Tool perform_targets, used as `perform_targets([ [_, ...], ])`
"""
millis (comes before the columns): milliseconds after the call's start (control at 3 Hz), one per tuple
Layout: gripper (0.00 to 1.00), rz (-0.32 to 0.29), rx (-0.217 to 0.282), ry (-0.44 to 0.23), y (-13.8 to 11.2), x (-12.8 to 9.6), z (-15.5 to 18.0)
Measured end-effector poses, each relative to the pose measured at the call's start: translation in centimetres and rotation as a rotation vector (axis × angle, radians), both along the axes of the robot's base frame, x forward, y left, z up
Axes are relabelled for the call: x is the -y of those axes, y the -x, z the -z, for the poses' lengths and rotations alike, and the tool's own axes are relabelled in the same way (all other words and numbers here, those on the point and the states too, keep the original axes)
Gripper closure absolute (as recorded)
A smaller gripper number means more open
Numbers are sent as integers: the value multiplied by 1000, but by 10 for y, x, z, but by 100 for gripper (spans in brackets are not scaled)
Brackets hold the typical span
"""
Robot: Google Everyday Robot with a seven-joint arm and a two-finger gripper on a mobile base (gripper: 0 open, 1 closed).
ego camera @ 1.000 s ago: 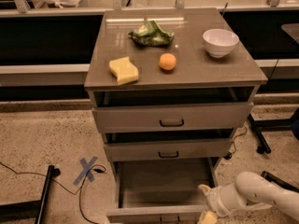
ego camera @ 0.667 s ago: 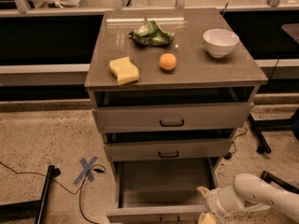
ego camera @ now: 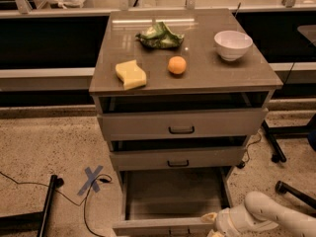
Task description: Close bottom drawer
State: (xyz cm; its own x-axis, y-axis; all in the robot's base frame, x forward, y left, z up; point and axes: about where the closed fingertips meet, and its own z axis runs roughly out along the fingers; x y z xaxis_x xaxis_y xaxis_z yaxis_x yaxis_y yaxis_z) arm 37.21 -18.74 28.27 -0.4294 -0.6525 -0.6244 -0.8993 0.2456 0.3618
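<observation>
The bottom drawer [ego camera: 173,191] of the grey cabinet is pulled far out, showing a wide, shallow, empty tray. Its narrow front panel [ego camera: 163,227] lies at the lower edge of the camera view. My gripper [ego camera: 213,224] sits at the right end of that front panel, at the drawer's front right corner, with the white arm [ego camera: 266,216] reaching in from the lower right. The middle drawer [ego camera: 177,158] and the top drawer [ego camera: 181,124] each stand slightly open above it.
On the cabinet top [ego camera: 197,80] lie a yellow sponge [ego camera: 131,74], an orange [ego camera: 177,65], a green crumpled bag [ego camera: 160,36] and a white bowl [ego camera: 233,44]. Blue tape X [ego camera: 92,179] and cables mark the floor at left. Chair legs [ego camera: 276,144] stand at right.
The arm and gripper have shifted slightly left toward the drawer's front right corner. The drawer has not visibly moved.
</observation>
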Motion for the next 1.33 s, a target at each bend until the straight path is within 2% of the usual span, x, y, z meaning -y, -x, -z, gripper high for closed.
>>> perform_targets([
  [333,50,-25,38,-125,8,2,24],
  [667,73,-69,88,-203,15,3,34],
  [1000,96,-77,91,-207,16,1,35],
  [1333,100,-77,109,-208,16,-1,39],
])
